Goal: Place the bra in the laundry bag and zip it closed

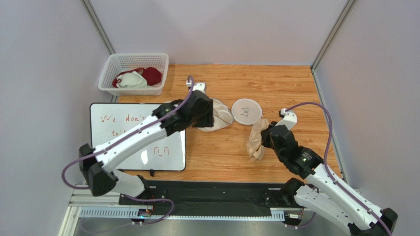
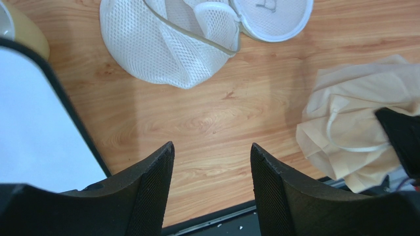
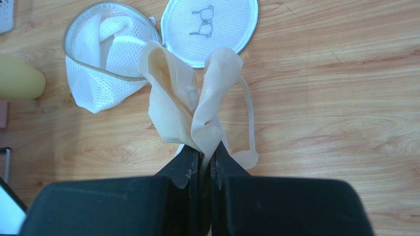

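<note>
The pale beige bra (image 1: 256, 140) hangs crumpled from my right gripper (image 1: 268, 139), which is shut on its fabric; in the right wrist view the bra (image 3: 197, 105) fans out from the closed jaws (image 3: 204, 155). The off-white mesh laundry bag (image 1: 245, 110) lies open on the table, its printed half flat and its other half (image 1: 219, 118) partly under my left gripper. In the left wrist view the bag (image 2: 162, 44) lies ahead and the bra (image 2: 345, 132) is at the right. My left gripper (image 2: 212, 152) is open and empty above bare wood near the bag.
A white lattice basket (image 1: 133, 73) at the back left holds a dark red and a white garment. A whiteboard (image 1: 135, 137) lies at the left of the table. A yellowish object (image 3: 19, 76) sits left of the bag.
</note>
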Controlling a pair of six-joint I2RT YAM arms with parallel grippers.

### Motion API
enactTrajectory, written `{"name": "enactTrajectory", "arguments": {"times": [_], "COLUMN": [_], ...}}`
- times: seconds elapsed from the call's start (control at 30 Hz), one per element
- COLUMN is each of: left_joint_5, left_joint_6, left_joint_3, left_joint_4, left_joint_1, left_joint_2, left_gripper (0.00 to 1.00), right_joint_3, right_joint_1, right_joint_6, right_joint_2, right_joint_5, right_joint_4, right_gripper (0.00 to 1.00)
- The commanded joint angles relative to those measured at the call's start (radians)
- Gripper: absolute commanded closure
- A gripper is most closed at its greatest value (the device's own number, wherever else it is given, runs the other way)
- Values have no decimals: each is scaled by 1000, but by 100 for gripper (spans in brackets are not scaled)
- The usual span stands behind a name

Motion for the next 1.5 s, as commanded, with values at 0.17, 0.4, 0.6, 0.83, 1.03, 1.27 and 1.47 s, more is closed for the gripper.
{"name": "enactTrajectory", "arguments": {"times": [0.17, 0.4, 0.6, 0.83, 1.03, 1.27, 1.47], "left_joint_5": [-66, -235, -240, -206, -176, -171, -111], "left_joint_6": [94, 5, -50, -79, -47, -78, -133], "left_joint_3": [423, 603, 575, 535, 511, 462, 512], "left_joint_4": [-109, -267, -276, -206, -143, -109, -135], "left_joint_1": [60, 64, 72, 101, 115, 121, 161], "left_joint_2": [480, 698, 715, 753, 740, 700, 752], "left_gripper": [36, 36, 37, 36, 42, 27, 27], "right_joint_3": [155, 206, 195, 154, 139, 120, 119], "right_joint_1": [-273, -348, -359, -361, -359, -359, -359], "right_joint_6": [-104, -127, -162, -158, -162, -159, -161], "right_joint_2": [87, 124, 87, 73, 44, 47, 47], "right_joint_5": [-319, -382, -360, -383, -394, -408, -412], "right_joint_4": [128, 137, 117, 125, 116, 125, 127], "right_gripper": [100, 100, 100, 100, 100, 100, 100]}}
